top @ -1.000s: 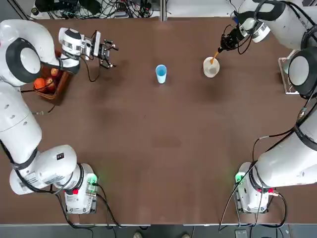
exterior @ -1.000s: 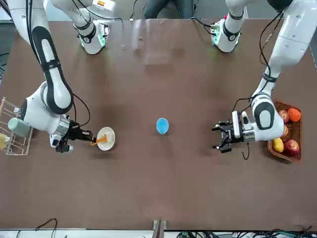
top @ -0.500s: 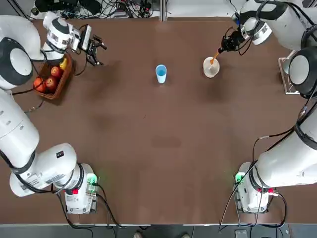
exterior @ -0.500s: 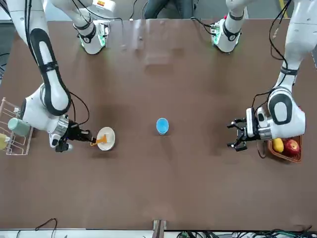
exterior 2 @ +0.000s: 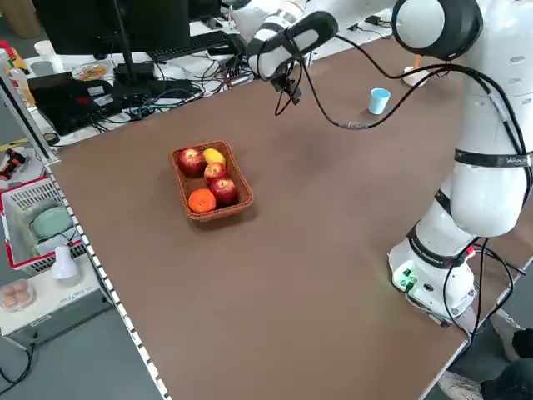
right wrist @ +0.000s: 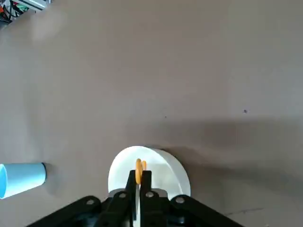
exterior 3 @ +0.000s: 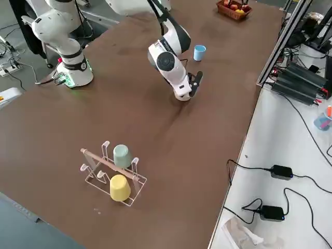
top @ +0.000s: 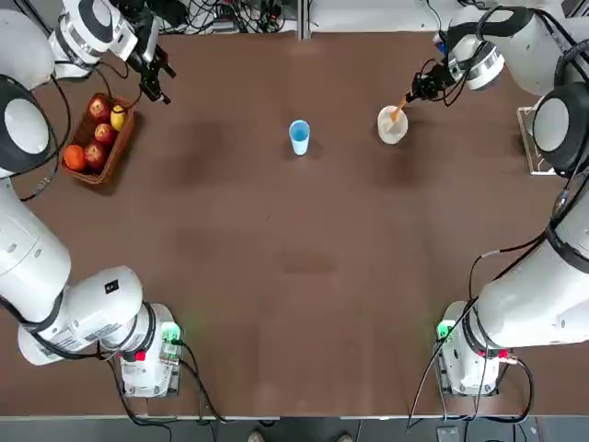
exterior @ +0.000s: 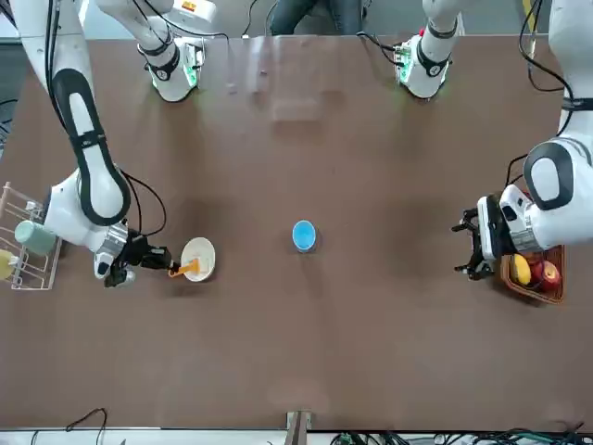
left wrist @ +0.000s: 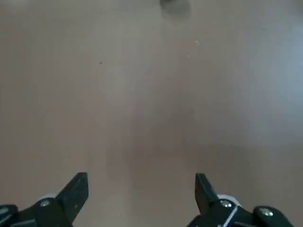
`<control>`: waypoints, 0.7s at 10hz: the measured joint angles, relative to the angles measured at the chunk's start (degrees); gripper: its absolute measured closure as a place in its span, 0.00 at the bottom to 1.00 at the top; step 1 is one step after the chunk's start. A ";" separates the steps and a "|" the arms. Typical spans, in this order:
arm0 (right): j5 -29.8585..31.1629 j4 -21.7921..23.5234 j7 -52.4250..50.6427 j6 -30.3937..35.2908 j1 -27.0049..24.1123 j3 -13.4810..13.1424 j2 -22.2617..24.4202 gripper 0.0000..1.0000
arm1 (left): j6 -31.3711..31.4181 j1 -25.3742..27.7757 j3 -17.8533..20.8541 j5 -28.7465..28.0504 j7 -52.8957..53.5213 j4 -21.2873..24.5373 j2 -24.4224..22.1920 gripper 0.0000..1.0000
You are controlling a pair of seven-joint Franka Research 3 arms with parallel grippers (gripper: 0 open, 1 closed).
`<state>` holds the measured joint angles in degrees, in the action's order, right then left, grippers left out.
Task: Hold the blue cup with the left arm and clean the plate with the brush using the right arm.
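The blue cup [top: 299, 136] stands upright and alone at the middle of the table's far half, also seen as the cup [exterior: 303, 235] from the front. To its right lies the cream plate [top: 393, 125]. My right gripper [top: 415, 94] is shut on the orange brush [top: 399, 108], whose tip is over the plate [right wrist: 151, 170]; the brush [right wrist: 138, 170] sticks out between the closed fingers. My left gripper [top: 155, 81] hovers open and holding nothing at the far left, well away from the cup. In its wrist view the fingers [left wrist: 75, 190] stand wide apart over bare table.
A wicker basket [top: 108, 154] of fruit sits at the far left, just nearer than the left gripper. A wire rack [exterior 3: 111, 174] holding a teal and a yellow cup stands beyond the plate at the right edge. Cables and monitors lie past the table's far edge.
The left arm swung away from the cup, toward the far left corner past the basket, its gripper still open. The right gripper with the brush shifted slightly over the plate.
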<state>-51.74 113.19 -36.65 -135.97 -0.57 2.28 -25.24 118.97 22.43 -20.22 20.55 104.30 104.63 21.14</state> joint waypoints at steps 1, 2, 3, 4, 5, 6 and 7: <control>-0.03 -0.01 -0.45 -0.10 -0.29 -0.02 -0.33 0.96 | 0.00 -0.09 -0.18 -3.78 -5.64 -1.01 -0.79 0.00; -0.08 -0.01 -0.76 -0.12 -0.49 -0.04 -0.75 0.96 | 0.01 -0.12 -0.37 -7.68 -12.06 -2.00 -1.59 0.00; -1.02 -0.01 -0.87 -0.17 -0.53 -0.04 -1.15 0.96 | 0.03 -0.19 -0.54 -10.96 -18.93 -3.22 -2.23 0.00; -2.67 -0.01 -1.09 -0.17 -0.53 -0.03 -1.50 0.96 | 0.02 -0.39 -0.63 -12.65 -25.40 -4.35 -3.04 0.00; -4.09 0.00 -1.60 -0.14 -0.53 -0.03 -1.85 0.96 | 0.00 -0.56 -0.65 -13.96 -31.30 -4.83 -4.31 0.00; -5.33 0.00 -2.15 -0.11 -0.53 -0.02 -2.18 0.96 | -0.24 -0.66 -0.66 -15.57 -36.20 -4.88 -5.79 0.00; -6.27 0.02 -2.76 -0.06 -0.53 -0.02 -2.44 0.96 | -0.72 -0.67 -0.66 -16.37 -40.40 -4.88 -7.16 0.00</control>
<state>-58.00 113.21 -39.41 -136.02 -1.10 2.26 -27.67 118.24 21.76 -20.89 4.18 63.91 99.75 13.98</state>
